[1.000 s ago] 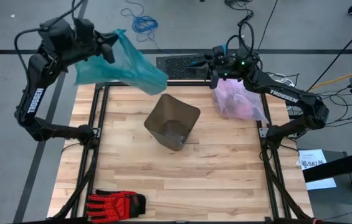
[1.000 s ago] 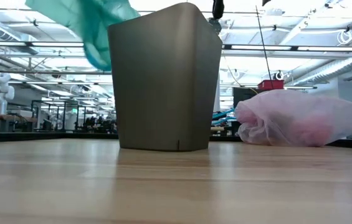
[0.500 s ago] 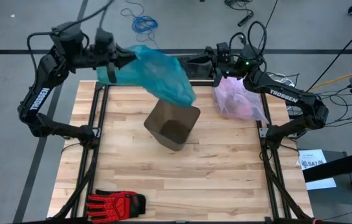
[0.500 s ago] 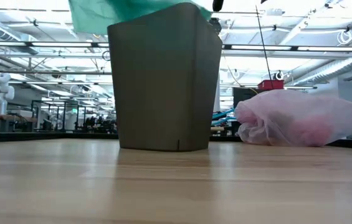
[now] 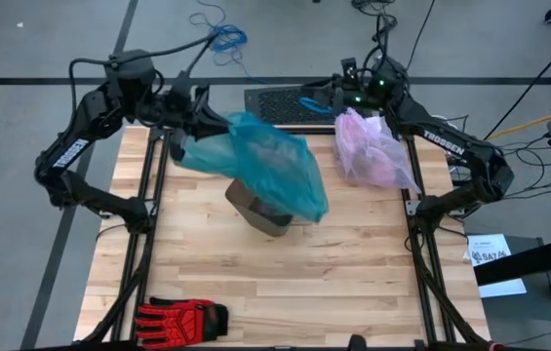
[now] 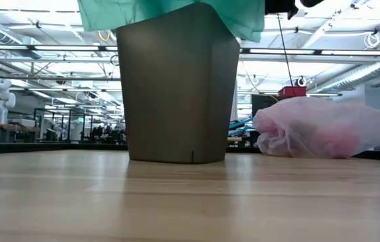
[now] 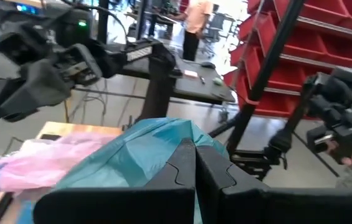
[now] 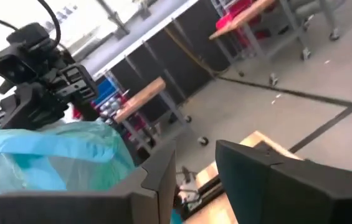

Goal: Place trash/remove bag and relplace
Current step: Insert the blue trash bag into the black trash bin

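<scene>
Holding: teal bag is clamped by left gripper, fingers pressed together on it
Teal bag: held over bin, draped across its top
Bin: upright at table centre
The bag: pink liner lies on far right of table
Right gripper: above far edge beside the bag, fingers parted, nothing held
Glove: red, near left corner

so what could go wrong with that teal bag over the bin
The teal bag hangs bunched from the shut left gripper, draped across the bin instead of open over its rim, so it may snag and tip the bin. It could also sweep toward the pink bag lying beside it.
</scene>
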Controlling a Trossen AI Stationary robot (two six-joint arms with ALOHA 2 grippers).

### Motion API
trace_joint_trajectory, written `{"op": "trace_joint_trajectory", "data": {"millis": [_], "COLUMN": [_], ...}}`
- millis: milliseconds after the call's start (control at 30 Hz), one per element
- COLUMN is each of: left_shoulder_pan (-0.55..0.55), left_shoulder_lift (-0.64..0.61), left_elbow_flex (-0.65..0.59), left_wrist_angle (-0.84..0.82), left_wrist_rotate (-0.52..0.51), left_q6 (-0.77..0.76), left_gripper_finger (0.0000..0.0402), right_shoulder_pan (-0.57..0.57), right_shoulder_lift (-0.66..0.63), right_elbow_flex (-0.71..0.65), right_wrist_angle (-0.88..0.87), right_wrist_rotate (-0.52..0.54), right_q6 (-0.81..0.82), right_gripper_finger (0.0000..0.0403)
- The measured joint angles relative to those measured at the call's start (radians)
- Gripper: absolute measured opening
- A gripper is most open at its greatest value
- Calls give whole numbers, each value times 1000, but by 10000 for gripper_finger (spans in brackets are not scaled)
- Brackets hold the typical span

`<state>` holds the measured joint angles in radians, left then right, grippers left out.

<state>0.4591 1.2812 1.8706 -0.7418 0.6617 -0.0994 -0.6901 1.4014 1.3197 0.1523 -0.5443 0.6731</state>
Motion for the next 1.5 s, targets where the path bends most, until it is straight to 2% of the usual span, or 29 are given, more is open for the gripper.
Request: {"op": "trace_joint_trajectory", "data": {"millis": [100, 300, 400, 567, 633, 733, 933, 1233, 1333, 1500], "left_shoulder_pan": [-31, -69, -77, -95, -100, -101, -101, -101, -101, -101], "left_shoulder_lift": [16, 45, 56, 76, 82, 92, 103, 133, 150, 170], "left_elbow_flex": [0, 0, 0, 0, 0, 0, 0, 0, 0, 0], "left_wrist_angle": [0, 0, 2, 18, 34, 45, 65, 134, 137, 143], "left_wrist_rotate": [0, -1, -1, -1, 0, 7, 8, 45, 45, 45], "left_q6": [0, 0, 0, 0, 0, 0, -1, -27, -27, -46], "left_gripper_finger": [0, 0, 0, 0, 0, 0, 0, 0, 0, 0], "right_shoulder_pan": [-5, 40, 86, 138, 162, 188, 235, 284, 296, 314], "right_shoulder_lift": [23, 86, 107, 141, 144, 144, 146, 166, 207, 258], "right_elbow_flex": [0, 0, 0, 0, 0, 0, 0, 40, 111, 236], "right_wrist_angle": [2, 49, 121, 278, 334, 395, 427, 419, 366, 231], "right_wrist_rotate": [-86, -369, -405, -386, -348, -345, -345, -177, -161, -164], "right_q6": [24, 57, 43, -12, -88, -168, -201, -281, -297, -377], "right_gripper_finger": [107, 107, 107, 107, 107, 107, 107, 104, 81, 9]}}
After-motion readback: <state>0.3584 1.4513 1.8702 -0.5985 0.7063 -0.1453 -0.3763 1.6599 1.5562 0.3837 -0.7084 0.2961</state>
